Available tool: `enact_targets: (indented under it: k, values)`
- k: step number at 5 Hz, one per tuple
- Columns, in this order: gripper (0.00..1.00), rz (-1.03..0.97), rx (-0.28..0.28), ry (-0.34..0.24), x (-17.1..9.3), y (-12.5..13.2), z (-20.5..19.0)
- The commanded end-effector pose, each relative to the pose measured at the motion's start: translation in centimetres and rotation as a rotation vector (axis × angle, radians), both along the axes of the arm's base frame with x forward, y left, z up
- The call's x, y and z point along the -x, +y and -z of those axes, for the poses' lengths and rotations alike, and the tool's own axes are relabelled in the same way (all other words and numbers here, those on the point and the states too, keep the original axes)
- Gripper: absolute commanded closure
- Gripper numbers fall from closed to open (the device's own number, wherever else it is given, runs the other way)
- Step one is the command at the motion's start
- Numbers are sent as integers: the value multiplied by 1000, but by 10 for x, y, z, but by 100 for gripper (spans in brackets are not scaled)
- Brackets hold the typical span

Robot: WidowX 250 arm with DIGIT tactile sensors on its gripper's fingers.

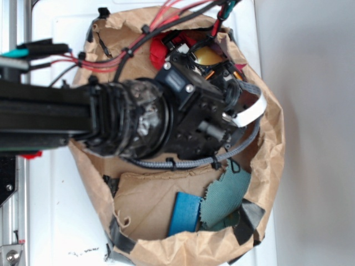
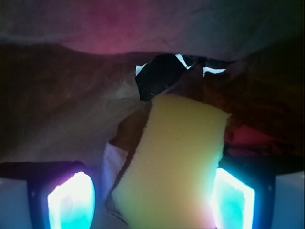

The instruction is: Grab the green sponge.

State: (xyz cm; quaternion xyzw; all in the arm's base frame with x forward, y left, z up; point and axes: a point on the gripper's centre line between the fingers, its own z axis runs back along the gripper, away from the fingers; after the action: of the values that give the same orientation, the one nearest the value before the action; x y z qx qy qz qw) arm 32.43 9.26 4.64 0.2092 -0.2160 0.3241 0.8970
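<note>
A white counter carries a large brown paper bag, its rim rolled down and patched with black tape, which fills most of the exterior view. The black robot arm reaches in from the left edge across the bag's open mouth, its wrist and camera housing covering the middle of the bag, with red and black cables running along it over the bag's top rim and a grey braided cable looping below it.

On the bag's floor toward its lower rim lie a teal-green cloth piece and, touching it on the left, a blue cloth piece. A red object shows at the bag's upper rim, mostly hidden by the arm.

The tool is down inside the bag near that upper rim. In the wrist view its two fingers glow at the bottom left and right, and the green sponge stands between them, yellow foam facing the camera. The right finger touches the sponge's edge; the left one stands clearly apart from it, so the tool is still wide and not clamped. In the exterior view only a yellow patch of the sponge shows past the wrist.
</note>
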Motion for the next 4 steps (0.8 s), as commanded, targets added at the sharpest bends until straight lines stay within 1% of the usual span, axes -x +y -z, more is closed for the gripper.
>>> enact_targets:
  k: [1, 4]
  values:
    - [100, -14, 6, -28, -3, 3, -9]
    - [100, -13, 0, -37, -3, 4, -9]
